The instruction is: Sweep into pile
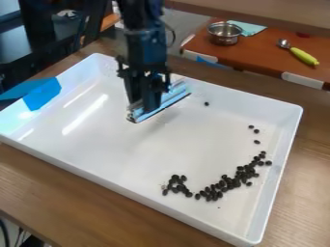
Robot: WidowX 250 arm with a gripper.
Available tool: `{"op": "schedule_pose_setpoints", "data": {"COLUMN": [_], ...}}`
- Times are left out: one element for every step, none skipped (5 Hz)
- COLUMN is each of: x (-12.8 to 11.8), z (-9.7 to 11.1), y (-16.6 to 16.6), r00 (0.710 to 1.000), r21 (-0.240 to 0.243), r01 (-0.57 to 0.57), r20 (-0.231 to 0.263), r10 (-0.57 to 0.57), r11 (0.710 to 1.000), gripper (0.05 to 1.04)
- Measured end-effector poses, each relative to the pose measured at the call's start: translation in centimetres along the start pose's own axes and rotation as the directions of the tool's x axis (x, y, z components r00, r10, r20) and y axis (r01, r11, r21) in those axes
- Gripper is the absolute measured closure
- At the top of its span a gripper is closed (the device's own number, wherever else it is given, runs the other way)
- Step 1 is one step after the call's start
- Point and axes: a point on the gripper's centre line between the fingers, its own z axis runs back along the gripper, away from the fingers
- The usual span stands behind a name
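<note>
Sweeper (pixel 172 98) gripped in my tool (pixel 144 103), now I want its edge flat beyond the beans (pixel 222 184) at the tray's (pixel 109 144) four o'clock, nudging gently inward.

I saw wood grain across my brown worktop (pixel 58 190) and dark cables (pixel 6 234) low at the near left. On the far right stood a reddish-brown table (pixel 274 55), bearing a metal pot (pixel 225 34), a pale green cloth (pixel 251 28) and a yellow-green-handled scoop (pixel 303 56). Dark furniture (pixel 35 38) filled the far left.
</note>
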Motion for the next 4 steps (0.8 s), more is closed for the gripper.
{"op": "schedule_pose_setpoints", "data": {"x": [0.6,1.6,1.9,2.5], "z": [-1.8,-2.3,-2.7,-3.0], "y": [1.5,2.1,1.8,0.2], "r00": [0.999,0.998,0.997,0.998], "r21": [0.052,0.070,0.069,0.077], "r01": [-0.018,-0.021,-0.025,-0.001], "r20": [-0.045,-0.061,-0.071,-0.060], "r10": [0.020,0.025,0.030,0.006], "r11": [0.998,0.997,0.997,0.997], "gripper": [0.722,0.722,0.722,0.722]}}
